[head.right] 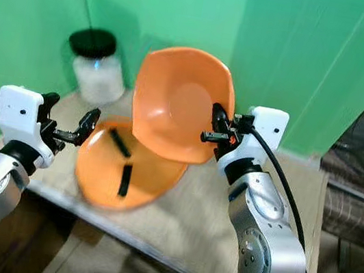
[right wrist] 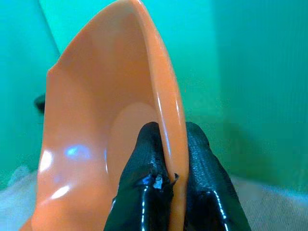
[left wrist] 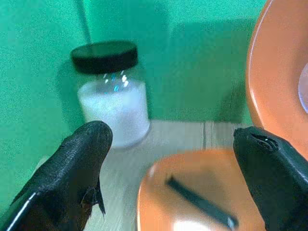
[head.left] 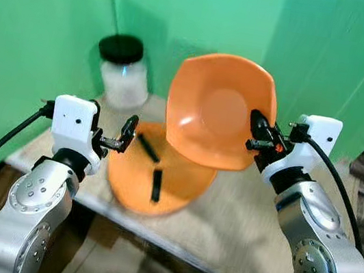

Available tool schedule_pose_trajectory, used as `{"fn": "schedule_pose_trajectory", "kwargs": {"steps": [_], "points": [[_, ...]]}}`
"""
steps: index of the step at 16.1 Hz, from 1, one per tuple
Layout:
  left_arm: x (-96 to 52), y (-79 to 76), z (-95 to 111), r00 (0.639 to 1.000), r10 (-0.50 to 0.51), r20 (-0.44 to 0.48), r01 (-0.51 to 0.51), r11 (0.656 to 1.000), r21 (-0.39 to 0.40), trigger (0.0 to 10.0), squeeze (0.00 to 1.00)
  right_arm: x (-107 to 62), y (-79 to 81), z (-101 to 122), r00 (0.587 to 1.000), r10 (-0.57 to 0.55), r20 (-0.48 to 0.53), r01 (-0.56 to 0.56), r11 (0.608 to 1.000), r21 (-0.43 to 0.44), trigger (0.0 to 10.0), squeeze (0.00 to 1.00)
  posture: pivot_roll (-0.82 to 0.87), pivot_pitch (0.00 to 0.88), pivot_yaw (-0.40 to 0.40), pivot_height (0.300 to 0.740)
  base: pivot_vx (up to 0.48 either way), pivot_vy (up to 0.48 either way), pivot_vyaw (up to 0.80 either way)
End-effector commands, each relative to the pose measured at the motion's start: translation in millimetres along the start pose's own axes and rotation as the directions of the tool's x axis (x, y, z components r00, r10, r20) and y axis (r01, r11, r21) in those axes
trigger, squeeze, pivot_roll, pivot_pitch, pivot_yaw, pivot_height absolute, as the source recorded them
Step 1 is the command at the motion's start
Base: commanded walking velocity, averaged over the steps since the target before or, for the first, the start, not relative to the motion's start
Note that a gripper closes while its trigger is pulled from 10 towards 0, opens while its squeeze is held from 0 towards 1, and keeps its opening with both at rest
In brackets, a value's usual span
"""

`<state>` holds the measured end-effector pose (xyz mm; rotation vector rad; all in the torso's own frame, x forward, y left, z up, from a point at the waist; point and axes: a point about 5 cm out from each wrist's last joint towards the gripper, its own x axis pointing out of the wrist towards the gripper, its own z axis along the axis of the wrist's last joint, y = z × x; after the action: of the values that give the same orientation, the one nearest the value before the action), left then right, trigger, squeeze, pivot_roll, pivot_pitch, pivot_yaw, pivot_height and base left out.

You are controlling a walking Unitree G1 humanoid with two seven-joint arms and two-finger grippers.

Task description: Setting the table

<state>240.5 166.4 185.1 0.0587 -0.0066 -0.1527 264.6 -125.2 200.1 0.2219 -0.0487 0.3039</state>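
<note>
Right gripper (head.left: 258, 129) pinching tilted orange bowl's (head.left: 218, 107) rim, lifted above orange plate (head.left: 155, 174) on bench (head.left: 235, 235); left gripper (head.left: 127, 135) spread beside plate.

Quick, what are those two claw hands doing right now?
Left gripper: open, empty, beside the orange plate.
Right gripper: shut on the orange bowl rim.

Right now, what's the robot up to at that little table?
The right pincer is clamped on the rim of an orange bowl, holding it tilted in the air above an orange plate on the table. The left pincer hovers open at the plate's edge. A black-lidded jar stands behind.
</note>
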Motion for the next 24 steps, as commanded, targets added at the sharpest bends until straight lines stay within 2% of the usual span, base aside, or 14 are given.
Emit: {"fn": "schedule_pose_trajectory", "kwargs": {"steps": [1, 13, 18, 20, 24], "points": [[-1.8, 1.1, 0.4, 1.0, 0.01, -0.001, -0.01, 1.0, 0.014, 10.0, 0.0, -0.1, 4.9, 6.3, 0.999, 0.021, 0.033, -0.021, 1.0, -0.001, 10.0, 0.0, -0.04, 0.0, 0.062, 0.74, -0.371, 0.0, 0.0], [-2.0, 1.2, -0.1, 1.0, 0.005, -0.007, -0.005, 1.0, 0.019, 10.0, 0.0, -0.6, 6.7, 4.4, 0.999, 0.025, 0.022, -0.025, 1.0, -0.009, 10.0, 0.0, -0.04, 0.0, 0.068, 0.74, -0.358, 0.0, 0.0], [0.3, 1.4, -0.6, 1.0, 0.018, -0.008, -0.018, 1.0, 0.01, 10.0, 0.0, -1.2, 5.5, -2.5, 0.999, 0.025, -0.038, -0.028, 0.997, -0.078, 10.0, 0.0, -0.05, 0.0, 0.071, 0.74, 0.0, 0.0, 0.0], [0.8, 2.2, 0.0, 1.0, 0.026, -0.004, -0.026, 1.0, 0.006, 10.0, 0.0, -1.6, 6.3, -2.7, 0.999, 0.027, -0.037, -0.029, 0.997, -0.07, 10.0, 0.0, -0.05, 0.0, 0.07, 0.74, 0.0, 0.0, 0.0], [1.3, 7.8, 1.4, 0.997, 0.073, 0.01, -0.073, 0.997, -0.002, 10.0, 0.0, -1.0, 5.9, -0.9, 0.999, 0.027, -0.036, -0.03, 0.997, -0.074, 10.0, 0.0, -0.05, 0.0, 0.063, 0.74, 0.0, 0.0, -0.8]]}}
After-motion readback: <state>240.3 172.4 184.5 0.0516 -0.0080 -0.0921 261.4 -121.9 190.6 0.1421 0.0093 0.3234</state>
